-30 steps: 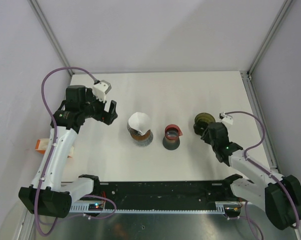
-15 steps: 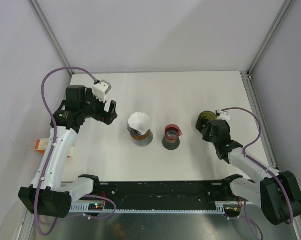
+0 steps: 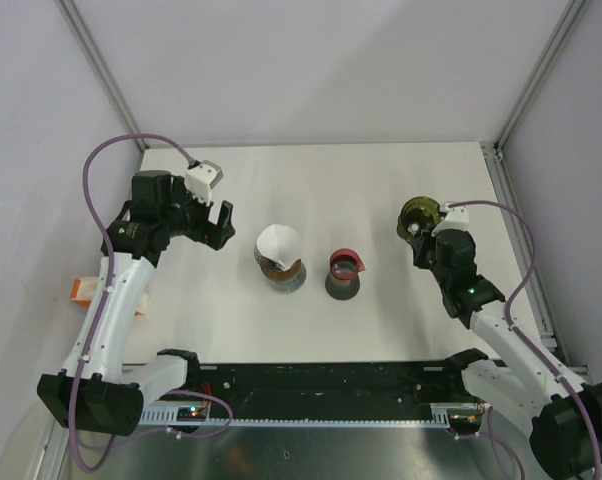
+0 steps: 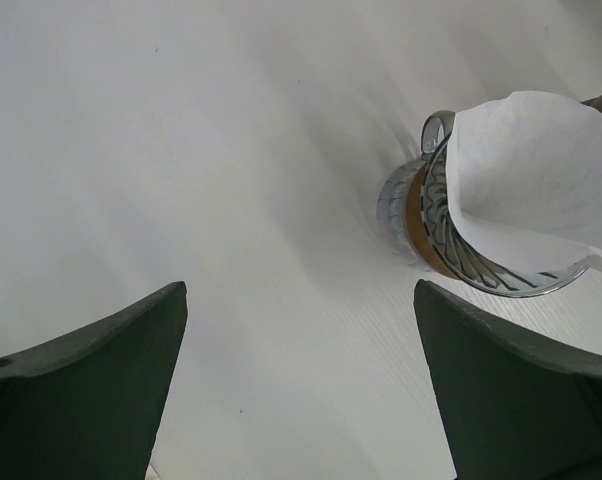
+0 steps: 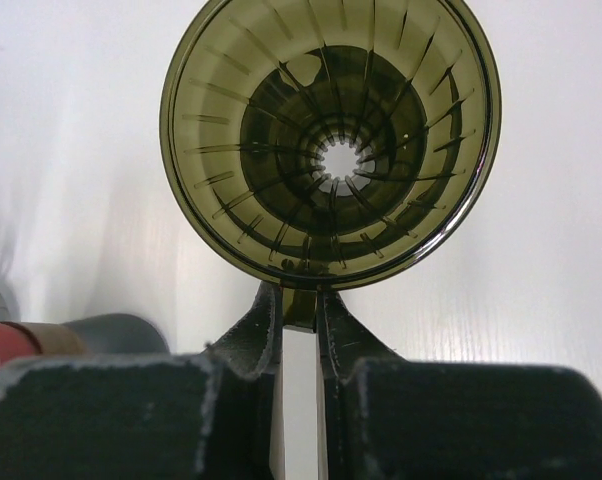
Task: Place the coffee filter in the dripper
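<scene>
- The right gripper is clenched on the thin handle of the dripper: we risk it swivelling or slipping.
- The left gripper hangs released beside the coffee filter, which sits in a clear holder: we may crumple it.

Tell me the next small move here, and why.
Probably swing the left gripper rightward onto the rim of the paper filter. Its jaws stand open and empty beside it, while the right gripper is shut on the handle of the dripper.

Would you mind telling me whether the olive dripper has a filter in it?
Empty: the olive dripper shows bare ribs and an open centre hole, no paper.
</scene>
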You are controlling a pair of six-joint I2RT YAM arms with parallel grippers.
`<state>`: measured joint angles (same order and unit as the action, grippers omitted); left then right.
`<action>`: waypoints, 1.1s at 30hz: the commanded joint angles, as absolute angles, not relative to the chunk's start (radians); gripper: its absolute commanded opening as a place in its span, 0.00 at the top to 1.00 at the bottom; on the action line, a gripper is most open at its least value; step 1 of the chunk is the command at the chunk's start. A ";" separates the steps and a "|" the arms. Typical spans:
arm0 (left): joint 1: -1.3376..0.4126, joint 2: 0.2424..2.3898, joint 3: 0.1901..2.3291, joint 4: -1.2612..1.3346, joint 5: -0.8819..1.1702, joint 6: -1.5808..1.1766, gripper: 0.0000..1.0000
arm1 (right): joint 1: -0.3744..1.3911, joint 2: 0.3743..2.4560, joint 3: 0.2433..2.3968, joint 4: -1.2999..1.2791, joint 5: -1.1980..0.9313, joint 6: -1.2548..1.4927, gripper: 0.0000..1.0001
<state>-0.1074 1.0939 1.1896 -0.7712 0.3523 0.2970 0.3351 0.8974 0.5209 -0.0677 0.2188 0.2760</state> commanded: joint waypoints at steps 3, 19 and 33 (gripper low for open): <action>-0.097 1.078 1.214 -0.761 0.353 0.313 0.00 | 0.328 0.820 0.668 -0.107 0.182 0.164 1.00; -0.093 1.098 1.202 -0.758 0.312 0.306 0.00 | 0.336 0.861 0.929 -0.214 -0.219 0.011 1.00; -0.072 1.089 1.185 -0.745 0.314 0.312 0.00 | 0.424 0.962 1.026 -0.265 -0.483 -0.133 1.00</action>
<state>-0.0822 1.1015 1.1896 -0.7704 0.3149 0.2970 0.4217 0.9417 0.9741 -0.2882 -0.3660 -0.0902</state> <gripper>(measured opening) 0.995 0.099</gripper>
